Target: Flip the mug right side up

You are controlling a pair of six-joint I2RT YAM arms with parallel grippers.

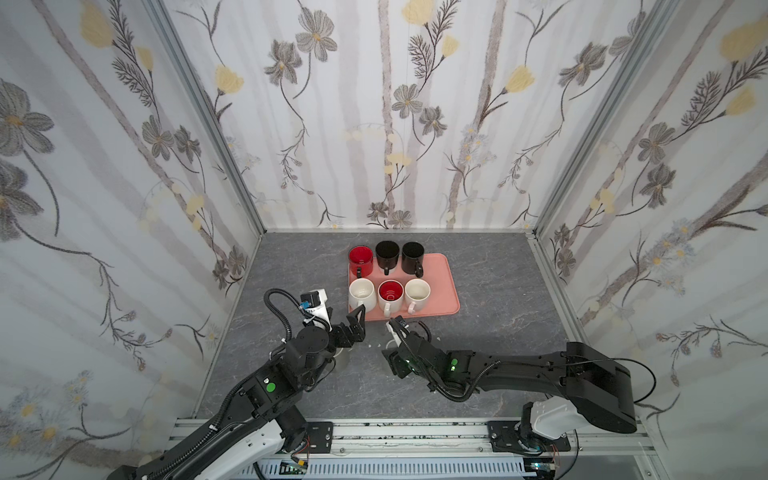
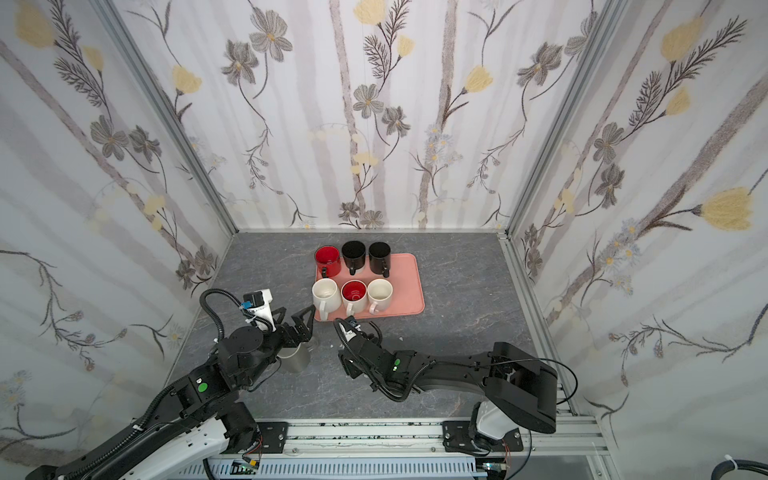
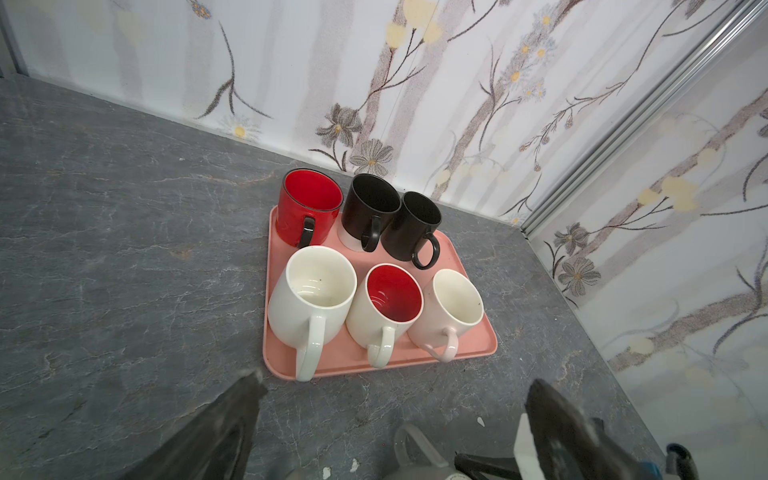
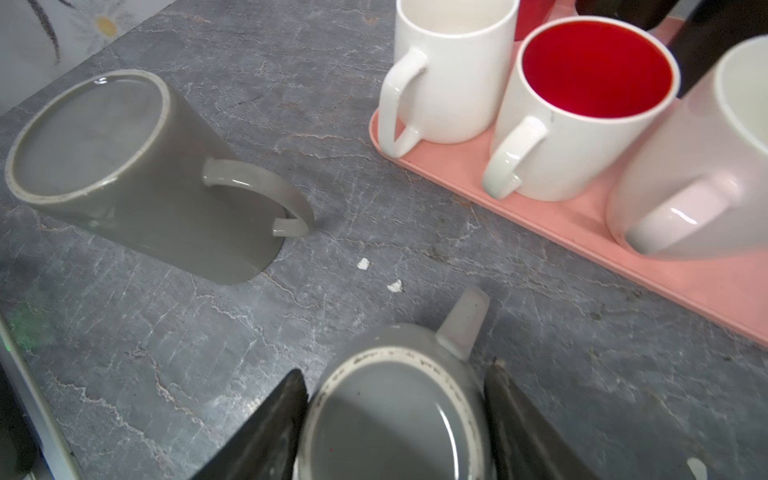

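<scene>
Where a top view shows one grey mug point(image 2: 296, 360) under your wide, empty left gripper point(image 3: 395, 380), the right wrist view shows two, base-up off the front edge of the pink tray point(image 4: 590, 230). Your right gripper point(image 4: 395, 370) straddles the second grey mug point(image 4: 395, 436), grip unclear. Six upright mugs point(image 3: 311, 299) stand on the tray.

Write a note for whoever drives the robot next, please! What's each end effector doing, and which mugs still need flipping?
The left end effector is open and empty, hovering near the tray.
The right end effector straddles an upside-down grey mug on the table; grip unclear.
The second grey mug also stands upside down on the table, untouched.
Done: six mugs on the tray are upright.
Left: turn both grey mugs right side up.
</scene>
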